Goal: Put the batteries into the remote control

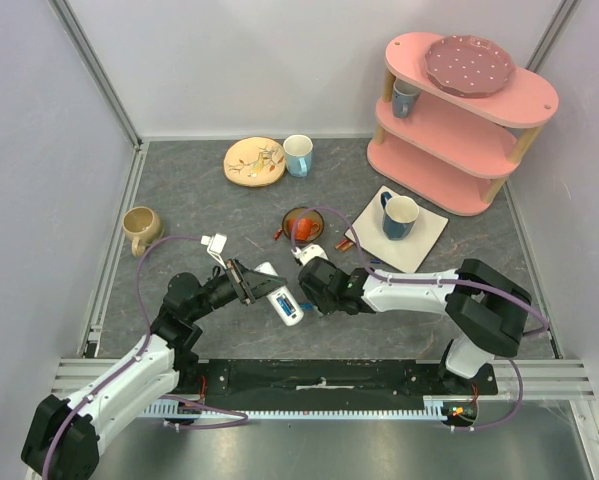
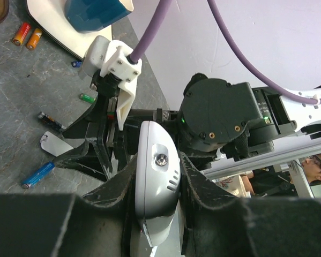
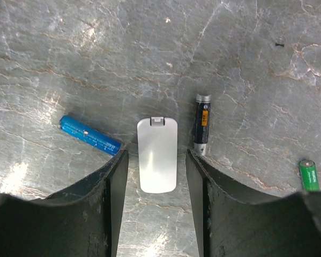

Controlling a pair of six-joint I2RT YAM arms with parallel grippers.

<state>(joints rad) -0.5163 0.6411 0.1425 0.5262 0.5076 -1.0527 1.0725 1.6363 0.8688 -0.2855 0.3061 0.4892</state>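
Dark grey, stone-veined table (image 1: 189,195), pale lavender walls (image 1: 259,70) on three sides, an aluminium rail (image 1: 559,375) across the near edge. In the far right corner stands a pink shelf (image 1: 434,160) with a dotted plate (image 1: 469,62) on top; a tan mug (image 1: 139,228) sits over by the left wall.

Front and centre, the left gripper (image 1: 251,284) is clamped tight on the remote control (image 1: 285,302). In its wrist view the white body is pinched between both fingers (image 2: 208,193), rounded end toward the lens.

Right beside it, the right gripper (image 3: 157,155) points down at the table with its jaws partway open and nothing in them — they straddle a small white cover (image 3: 157,163) lying flat, a sliver of stone showing on either side.

The blue battery (image 3: 89,135) lies angled just outside one finger and the black battery (image 3: 202,124) just outside the other — the green battery (image 3: 308,175) sits farther off, near the frame's edge. All three are loose on the table.
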